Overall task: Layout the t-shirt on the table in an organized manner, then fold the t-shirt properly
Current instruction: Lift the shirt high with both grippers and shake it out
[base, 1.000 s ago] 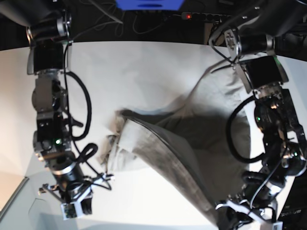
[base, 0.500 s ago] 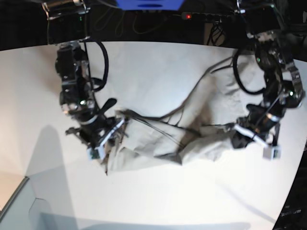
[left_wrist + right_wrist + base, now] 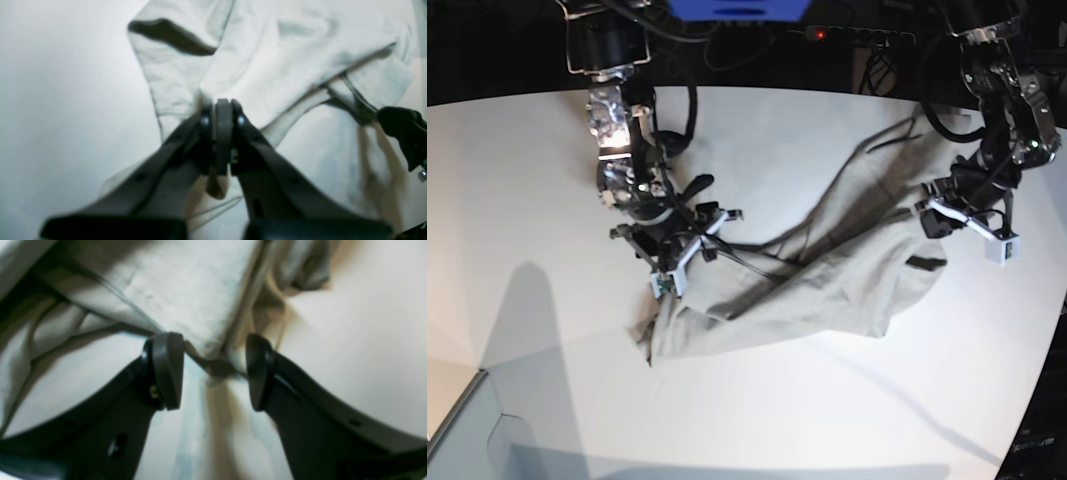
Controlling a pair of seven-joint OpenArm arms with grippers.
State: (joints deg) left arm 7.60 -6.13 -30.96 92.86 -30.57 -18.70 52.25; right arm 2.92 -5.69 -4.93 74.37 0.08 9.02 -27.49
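The light grey-beige t-shirt point(image 3: 827, 285) lies crumpled across the middle of the white table point(image 3: 517, 200), stretched from lower left to upper right. My left gripper point(image 3: 930, 222), on the base view's right, is shut on a fold of the t-shirt point(image 3: 267, 66); its fingers point(image 3: 223, 113) are pressed together on the cloth. My right gripper point(image 3: 672, 272), on the base view's left, is open. In the right wrist view a corner of the t-shirt point(image 3: 186, 283) lies between its spread fingers point(image 3: 166, 370), and nothing is clamped.
A blue object point(image 3: 737, 8), a power strip with a red light point(image 3: 822, 34) and cables lie in the dark behind the table's far edge. The table's near left corner ends by a grey surface point(image 3: 457, 440). The right arm's tip point(image 3: 400, 130) shows in the left wrist view.
Both arms have moved toward the far side of the table, the left one drawing the t-shirt with it. The shirt now lies flatter and more stretched out. The right gripper now stands open over the shirt's left end.
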